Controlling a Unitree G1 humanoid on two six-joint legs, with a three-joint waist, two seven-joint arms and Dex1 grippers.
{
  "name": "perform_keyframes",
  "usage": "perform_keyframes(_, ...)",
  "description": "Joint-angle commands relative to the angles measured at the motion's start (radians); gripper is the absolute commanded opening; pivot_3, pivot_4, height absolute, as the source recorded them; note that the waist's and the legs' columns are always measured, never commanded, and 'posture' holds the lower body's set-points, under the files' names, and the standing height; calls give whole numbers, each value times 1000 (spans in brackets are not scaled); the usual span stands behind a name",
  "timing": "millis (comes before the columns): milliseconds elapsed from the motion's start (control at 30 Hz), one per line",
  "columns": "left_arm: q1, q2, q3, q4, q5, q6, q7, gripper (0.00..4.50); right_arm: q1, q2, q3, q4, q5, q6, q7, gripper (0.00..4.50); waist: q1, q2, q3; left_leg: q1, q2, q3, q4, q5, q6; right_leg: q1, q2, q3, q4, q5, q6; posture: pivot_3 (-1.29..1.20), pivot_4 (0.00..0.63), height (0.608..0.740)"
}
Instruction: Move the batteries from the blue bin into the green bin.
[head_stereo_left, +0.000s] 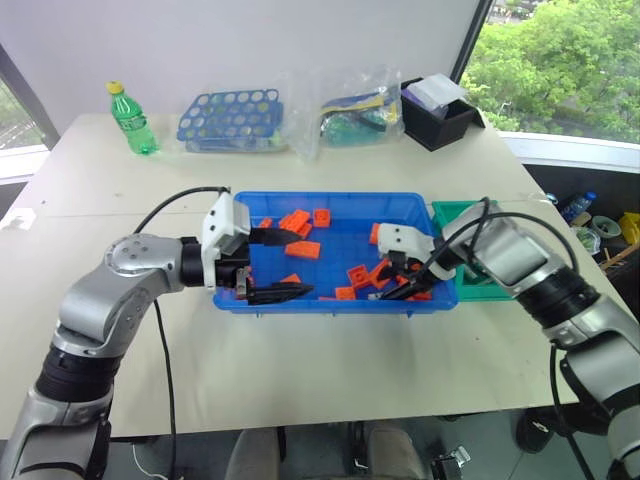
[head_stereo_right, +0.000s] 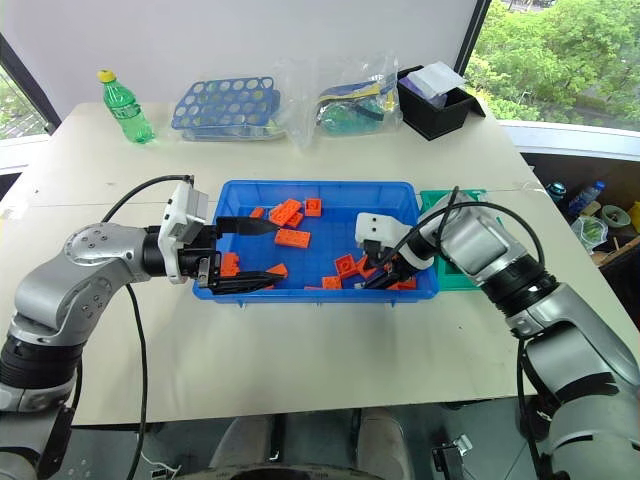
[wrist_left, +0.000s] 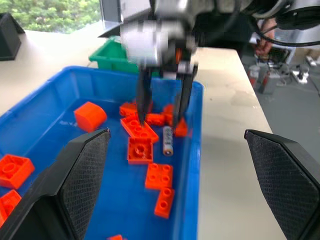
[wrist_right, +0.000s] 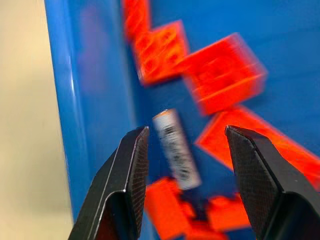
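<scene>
The blue bin (head_stereo_left: 330, 197) sits mid-table, holding several orange bricks (head_stereo_left: 305, 250) and a silver-grey battery (wrist_right: 176, 150). That battery lies flat beside the bin's near wall, also visible in the left wrist view as battery (wrist_left: 167, 141). My right gripper (wrist_left: 161, 121) points down into the bin's right end, open, its fingers straddling the battery just above it. My left gripper (head_stereo_left: 305, 264) hovers over the bin's left end, pointing right, open with nothing in it. The green bin (head_stereo_left: 455, 212) stands against the blue bin's right side, partly hidden by my right arm.
Along the table's far edge stand a green bottle (head_stereo_left: 131, 118), a blue rack with round holes (head_stereo_left: 232, 115), clear plastic bags (head_stereo_left: 345, 105) and a black box (head_stereo_left: 437, 110). Bare tabletop lies in front of the blue bin.
</scene>
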Motion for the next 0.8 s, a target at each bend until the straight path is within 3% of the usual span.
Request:
perform_keyframes(33,15,17,48,-56,-27,12,28,4500,-26,18,5,49,-56,-92,47,2478,0,0,0,1,0,0,0,0,0,0,0,0,0,0,0,0,150,723)
perform_keyframes(267,42,33,80,-90,-47,31,65,4500,-7,72,-7,159,-126,-174,59,2478,-3,-2,-2,3,0,0,0,0,0,1,0,0,2,0,0,0,150,723)
perform_keyframes(400,32,36,78,-89,-54,34,74,4500,7,85,-28,196,-156,-208,43,1296,0,-4,-3,4,0,0,0,0,0,2,0,0,2,0,0,0,150,723)
perform_keyframes(800,-39,20,29,-17,-34,2,39,4500,-5,99,-141,131,-144,-98,5,1296,3,-4,-3,3,0,-1,1,0,0,2,0,0,4,0,0,0,150,723)
